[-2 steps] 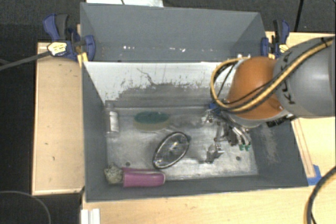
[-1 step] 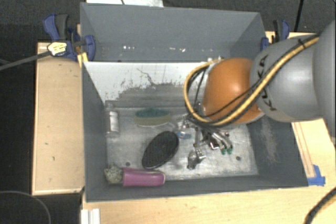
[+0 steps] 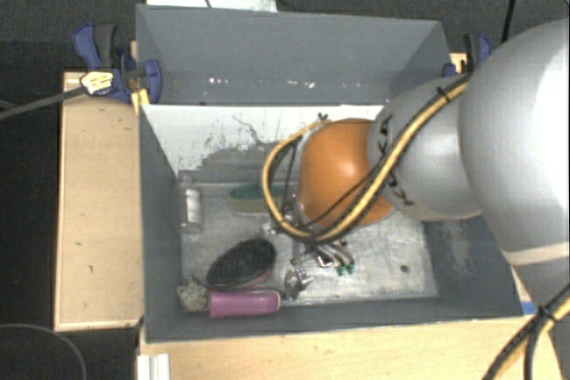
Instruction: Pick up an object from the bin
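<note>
Low over the floor of the grey metal bin [image 3: 401, 267], the end effector [image 3: 305, 270] hangs beneath the arm's orange cover. Whether it is spread or pressed together I cannot tell. Just beside it, on its left in the camera view, lies a black oval brush head [image 3: 240, 262], its dotted, bristled face turned upward. Further down and to the left of the end effector, a mauve cylinder [image 3: 243, 303] lies along the bin's near wall, with a grey-green lump [image 3: 190, 295] at its far end. Farthest off, up and to the left, a flat dark green piece [image 3: 247, 191] and a small clear tube [image 3: 191, 207] rest well apart from it.
</note>
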`<control>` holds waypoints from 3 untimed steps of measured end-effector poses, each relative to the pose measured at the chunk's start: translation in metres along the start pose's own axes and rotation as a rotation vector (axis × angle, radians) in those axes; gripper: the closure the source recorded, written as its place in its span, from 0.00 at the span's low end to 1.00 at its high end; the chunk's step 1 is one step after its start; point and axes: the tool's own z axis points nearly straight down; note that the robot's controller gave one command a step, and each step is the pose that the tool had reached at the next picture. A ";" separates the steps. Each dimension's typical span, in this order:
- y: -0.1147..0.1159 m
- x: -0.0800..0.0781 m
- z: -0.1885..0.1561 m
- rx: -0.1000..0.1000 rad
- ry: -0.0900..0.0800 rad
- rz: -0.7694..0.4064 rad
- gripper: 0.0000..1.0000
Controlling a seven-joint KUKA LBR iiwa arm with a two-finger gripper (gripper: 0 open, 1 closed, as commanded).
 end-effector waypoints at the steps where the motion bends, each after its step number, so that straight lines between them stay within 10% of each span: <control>1: 0.057 -0.001 0.001 0.007 -0.006 -0.219 0.00; 2: -0.019 -0.008 -0.031 0.006 -0.003 -0.378 0.00; 3: -0.038 -0.032 -0.081 0.003 -0.006 -0.161 0.00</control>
